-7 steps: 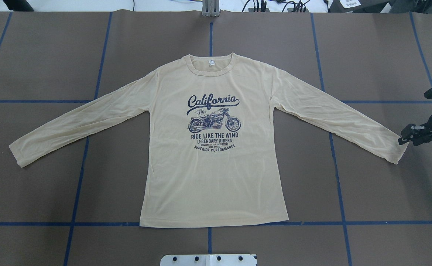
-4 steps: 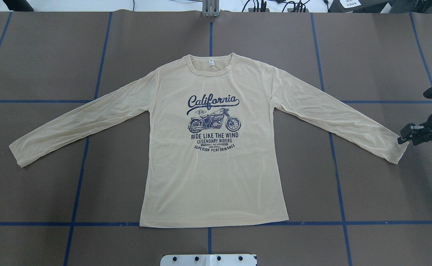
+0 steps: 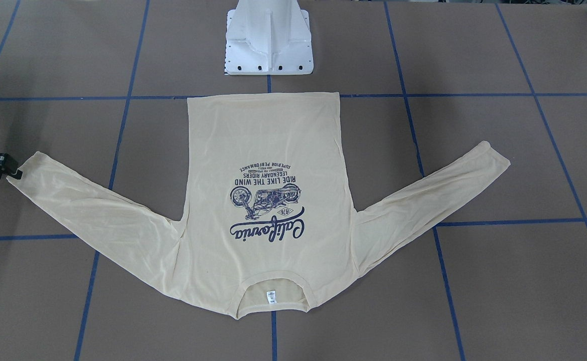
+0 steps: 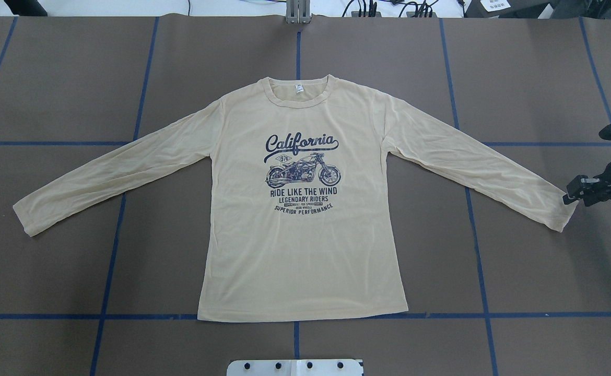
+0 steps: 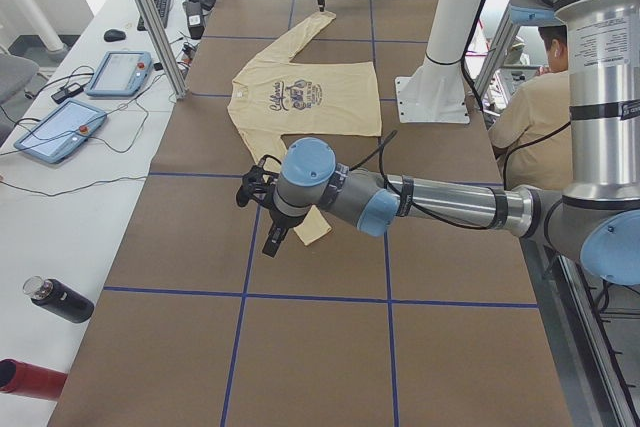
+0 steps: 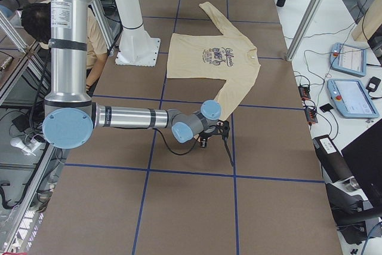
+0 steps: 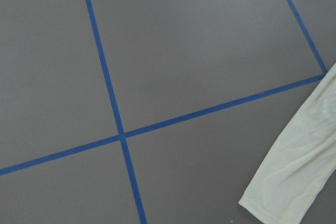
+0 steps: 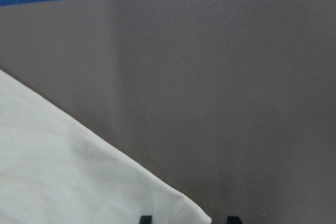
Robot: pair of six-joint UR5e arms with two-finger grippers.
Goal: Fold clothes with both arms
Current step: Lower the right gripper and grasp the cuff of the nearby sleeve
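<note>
One shirt (image 4: 305, 250) lies flat on the table (image 4: 65, 78), unmoved since one second ago: hem nearest the robot, collar farthest. The right gripper (image 4: 571, 197), also unmoved, stands spread astride one cuff corner. The left gripper (image 5: 270, 237): wide open.

The brown desk (image 4: 55, 78), gridded with blue tape (image 4: 112, 261), carries the T-shirt (image 4: 305, 250) spread flat and the white pedestal base (image 3: 269, 45).

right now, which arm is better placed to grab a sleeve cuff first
Right. The right gripper is at the T-shirt's right cuff, jaws open astride its corner in the wrist view. The left wrist camera sees the left cuff only at its frame's edge.
</note>
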